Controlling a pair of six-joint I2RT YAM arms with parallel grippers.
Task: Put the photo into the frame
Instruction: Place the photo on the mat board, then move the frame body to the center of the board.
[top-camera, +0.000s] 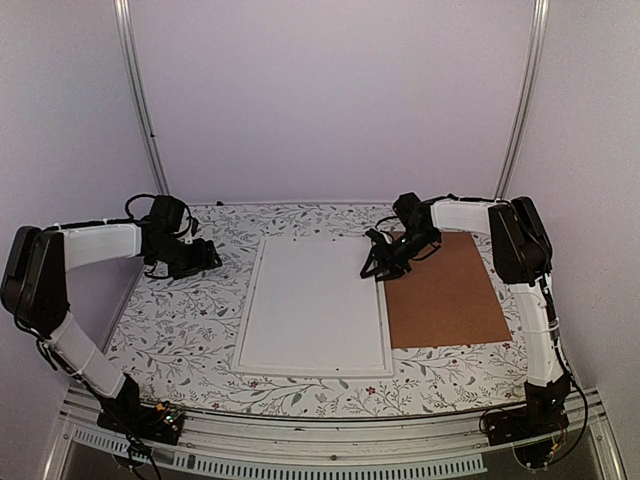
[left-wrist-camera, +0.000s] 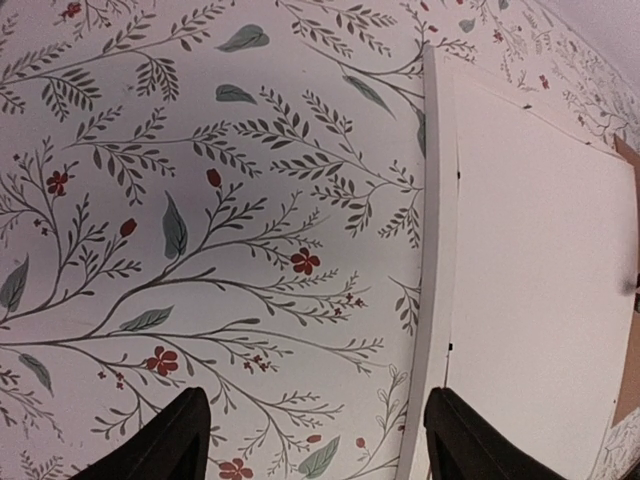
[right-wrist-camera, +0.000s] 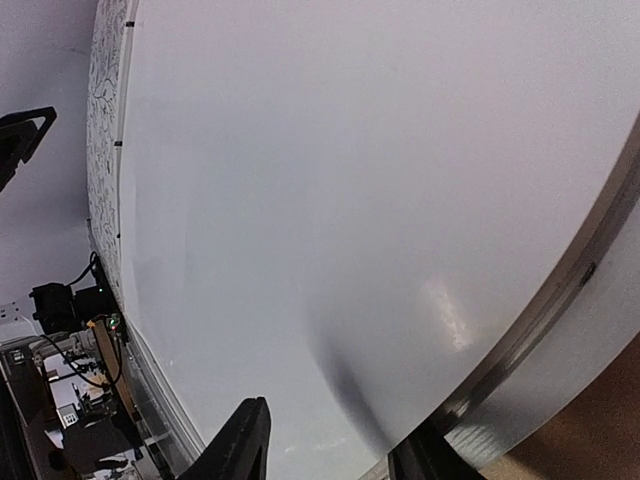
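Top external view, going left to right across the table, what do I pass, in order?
left hand → frame → right hand → brown backing panel

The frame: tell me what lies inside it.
Inside the frame lies the photo, plain white back up, filling nearly the whole opening. Its picture side faces down and cannot be seen, and the sheet covers whatever pane lies beneath.
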